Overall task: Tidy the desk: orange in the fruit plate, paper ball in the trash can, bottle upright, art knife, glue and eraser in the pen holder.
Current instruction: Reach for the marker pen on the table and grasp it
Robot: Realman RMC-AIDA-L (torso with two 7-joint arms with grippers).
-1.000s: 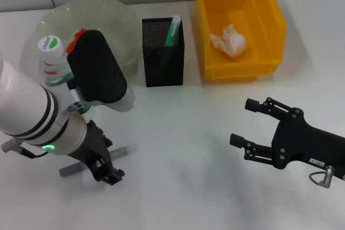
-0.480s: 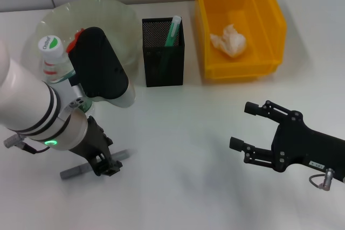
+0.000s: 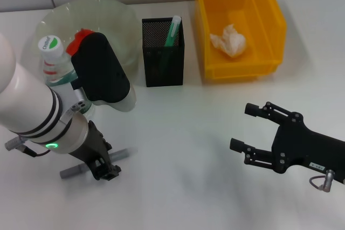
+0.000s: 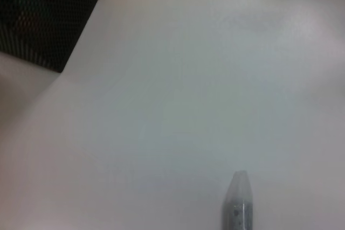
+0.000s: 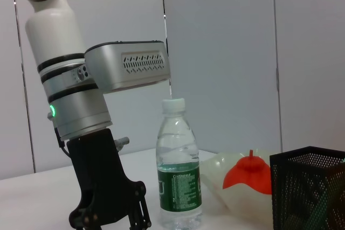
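My left gripper (image 3: 106, 172) reaches down over the grey art knife (image 3: 70, 171), which lies flat on the table; its jaws look spread, one on each side of the knife. The knife's tip shows in the left wrist view (image 4: 239, 203). The bottle (image 3: 51, 52) stands upright beside the fruit plate (image 3: 108, 6). The orange (image 3: 81, 36) lies in the plate, half hidden by my left arm. The pen holder (image 3: 163, 52) holds the green glue stick (image 3: 173, 28). The paper ball (image 3: 229, 40) lies in the trash can (image 3: 269, 30). My right gripper (image 3: 250, 127) hovers open and empty at the right. The eraser is out of view.
The right wrist view shows my left gripper (image 5: 110, 222), the bottle (image 5: 178, 171), the orange (image 5: 249, 173) and the pen holder (image 5: 310, 187) in a row. The pen holder's corner shows in the left wrist view (image 4: 38, 14). White table lies between the two arms.
My left gripper has shifted a little over the art knife. The knife has stayed almost where it lay. The right arm has drifted slightly toward the front.
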